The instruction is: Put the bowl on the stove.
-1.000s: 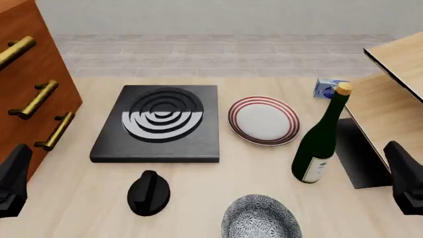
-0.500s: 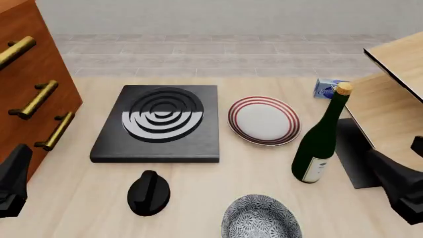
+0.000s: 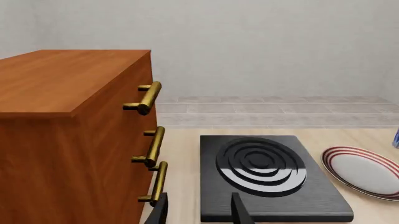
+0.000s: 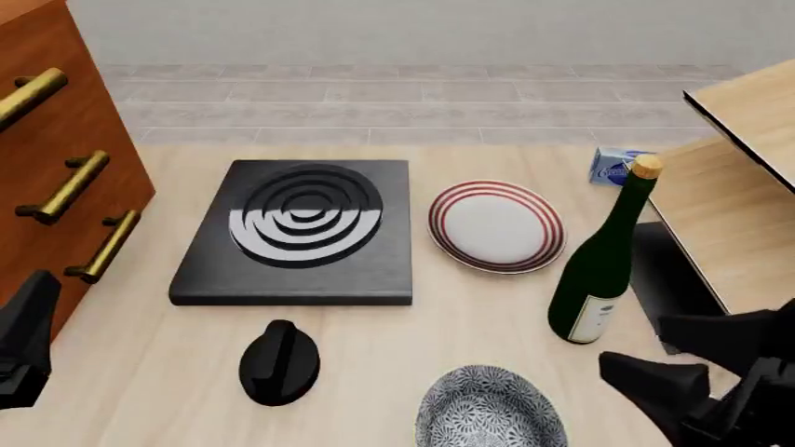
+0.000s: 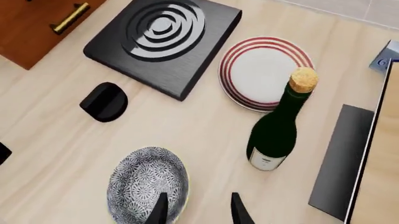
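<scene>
Right gripper (image 4: 677, 377) swung in from right edge toward bottom centre, fingers spread, empty, lining up on bowl (image 4: 490, 410) rim. Bowl bottom centre, well apart from stove (image 4: 298, 233) upper left. Left gripper (image 3: 198, 212) parked, spread.

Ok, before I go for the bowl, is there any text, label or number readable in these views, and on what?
Nothing is legible.
Bottle: its white label shows only faint marks, too small to read.
Small blue-and-white box: print is blurred and cannot be read.
Stove, bowl, plate, knob: no writing seen.
</scene>
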`<action>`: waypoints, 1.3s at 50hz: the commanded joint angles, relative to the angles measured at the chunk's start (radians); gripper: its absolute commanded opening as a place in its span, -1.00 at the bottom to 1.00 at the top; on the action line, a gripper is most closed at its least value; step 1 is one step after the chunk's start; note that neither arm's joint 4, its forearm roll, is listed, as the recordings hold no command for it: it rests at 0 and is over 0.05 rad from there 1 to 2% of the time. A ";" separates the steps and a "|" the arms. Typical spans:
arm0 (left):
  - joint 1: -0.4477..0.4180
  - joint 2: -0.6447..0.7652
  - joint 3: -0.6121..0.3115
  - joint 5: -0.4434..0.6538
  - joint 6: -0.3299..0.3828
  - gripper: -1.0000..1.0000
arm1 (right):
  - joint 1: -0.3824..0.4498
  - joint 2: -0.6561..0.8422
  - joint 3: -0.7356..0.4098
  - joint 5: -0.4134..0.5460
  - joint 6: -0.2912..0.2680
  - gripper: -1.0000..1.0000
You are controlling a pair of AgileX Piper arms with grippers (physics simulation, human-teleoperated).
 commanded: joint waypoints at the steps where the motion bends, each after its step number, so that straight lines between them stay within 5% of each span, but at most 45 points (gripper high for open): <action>1: 0.000 0.000 0.000 0.000 0.000 1.00 | 0.135 0.113 -0.006 -0.015 0.097 1.00; 9: 0.000 0.000 0.000 0.000 0.000 1.00 | 0.186 0.180 0.008 -0.075 0.128 1.00; 65: 0.000 0.000 0.000 0.000 0.000 1.00 | 0.170 0.548 0.200 -0.549 0.155 1.00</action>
